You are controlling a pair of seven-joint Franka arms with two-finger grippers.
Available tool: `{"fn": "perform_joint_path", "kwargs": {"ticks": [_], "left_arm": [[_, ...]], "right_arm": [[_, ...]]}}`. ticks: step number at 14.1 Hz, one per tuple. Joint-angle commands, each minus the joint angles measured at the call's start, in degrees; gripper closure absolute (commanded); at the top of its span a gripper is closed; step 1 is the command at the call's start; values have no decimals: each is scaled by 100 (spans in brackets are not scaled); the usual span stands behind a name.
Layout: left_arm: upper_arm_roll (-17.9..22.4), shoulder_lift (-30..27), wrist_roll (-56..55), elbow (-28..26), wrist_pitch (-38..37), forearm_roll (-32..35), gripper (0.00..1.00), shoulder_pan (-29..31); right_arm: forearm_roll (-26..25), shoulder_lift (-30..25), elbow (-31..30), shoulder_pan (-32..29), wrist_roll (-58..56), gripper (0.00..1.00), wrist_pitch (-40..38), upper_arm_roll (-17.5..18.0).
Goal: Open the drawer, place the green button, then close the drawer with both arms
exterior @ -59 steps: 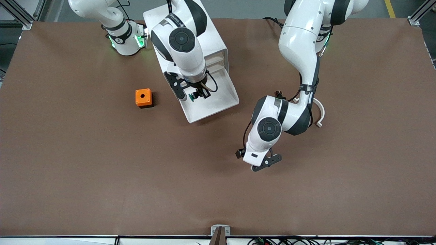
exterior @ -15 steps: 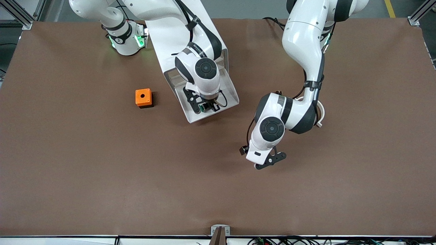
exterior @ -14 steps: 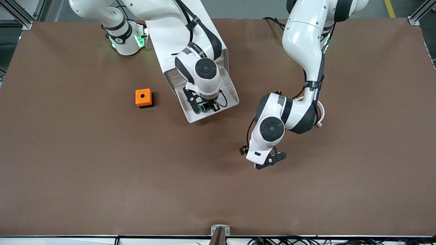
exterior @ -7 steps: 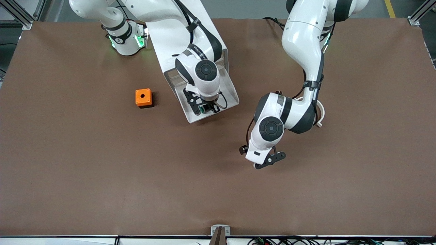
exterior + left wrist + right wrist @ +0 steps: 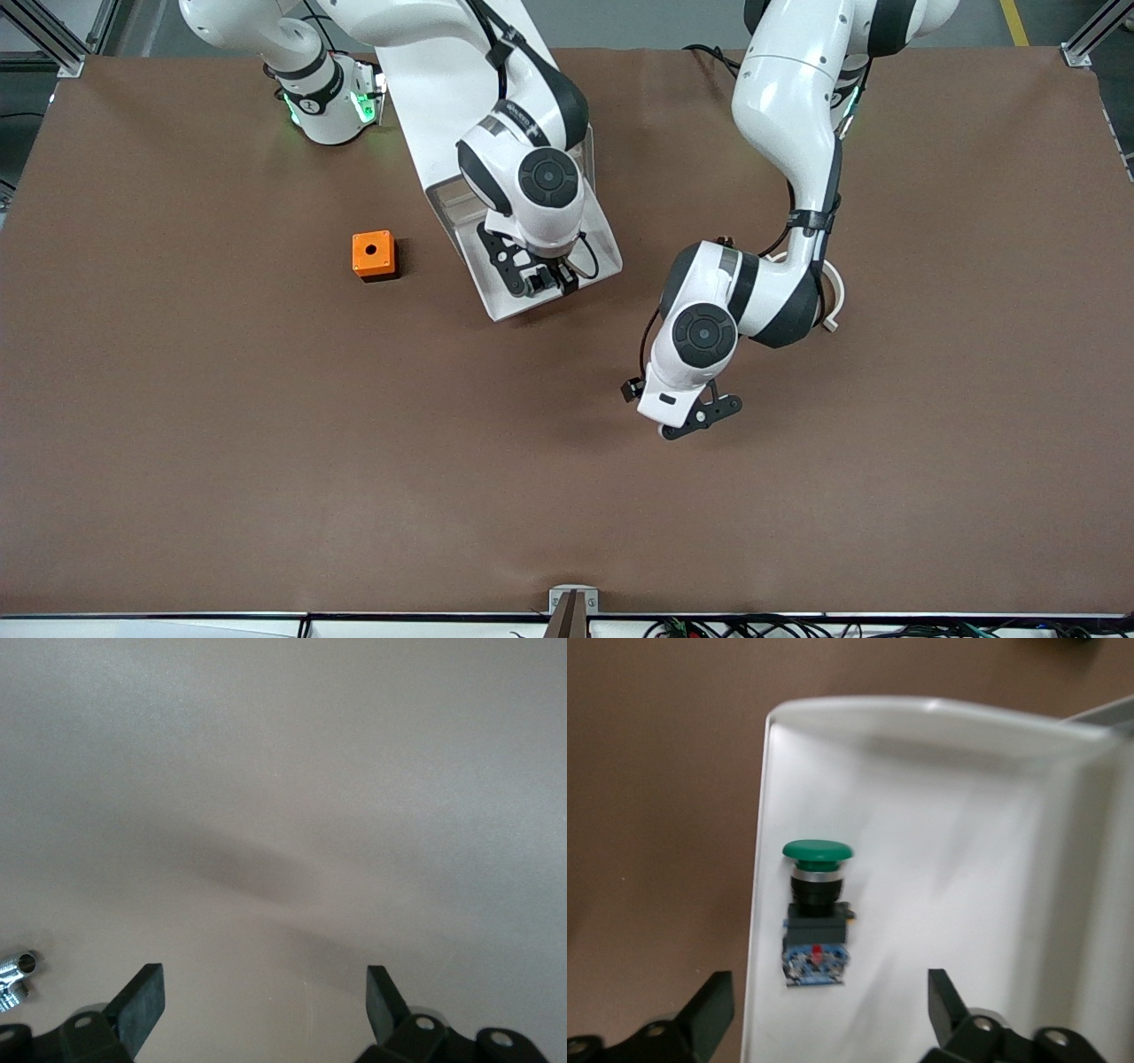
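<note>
Small green-capped push-button [image 5: 817, 917] lying in the pulled-out shallow white plastic drawer [image 5: 948, 859] close to its front wall, right gripper [image 5: 542, 280] over that drawer, small orange cube with a hole [image 5: 373, 254] on the brown counter [image 5: 266, 425] beside the drawer toward the right arm's end, left gripper [image 5: 694, 424] over bare counter, nearer the front camera than the drawer.

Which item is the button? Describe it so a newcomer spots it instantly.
Start at the white cabinet by the right arm's base; its pulled-out drawer points toward the front camera. The button lies inside it, below the right gripper with open fingers. It has a round green cap on a black-and-blue body, about as long as the orange cube but slimmer.
</note>
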Motion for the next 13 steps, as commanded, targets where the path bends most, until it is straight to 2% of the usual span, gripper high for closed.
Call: {"fn": "perform_joint_path", "kwargs": {"ticks": [1,5,11,13], "left_arm": [[4,-50,29,-25,-57,140,0,-29],[-5,-68,37,-16,-57,140,0,-169],[-320,-42,46,-25,-49,-27,0,-477],[-400,-24,46,-34,-49,-36,0,-574]], "right_arm": [[12,-109,951,-516,-927,0,-1308,104],[20,-680,996,-1473,-3220,0,-1689,69],[-112,-891,1005,-3002,-7288,0,-1733,-1],[-112,-1216,1005,-3494,-8336,0,-2248,-1]]}}
